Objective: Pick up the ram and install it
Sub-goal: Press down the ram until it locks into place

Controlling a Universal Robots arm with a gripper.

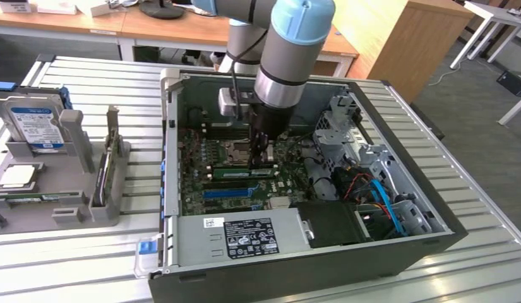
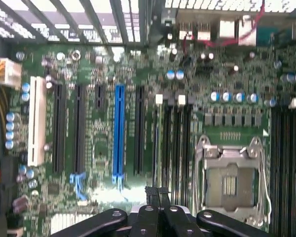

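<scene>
The ram is a narrow green stick lying along a black slot on the motherboard, inside the open computer case. My gripper reaches straight down into the case, its tips at the end of the ram towards the exterior view's right. I cannot tell whether they touch it. In the wrist view the gripper is shut with nothing between its fingertips, over the row of black memory slots beside the CPU socket.
A long blue slot and black expansion slots lie beside the memory slots. The power supply and drive cage crowd the case. On the exterior view's left, a grey fixture holds a hard drive and an upright card.
</scene>
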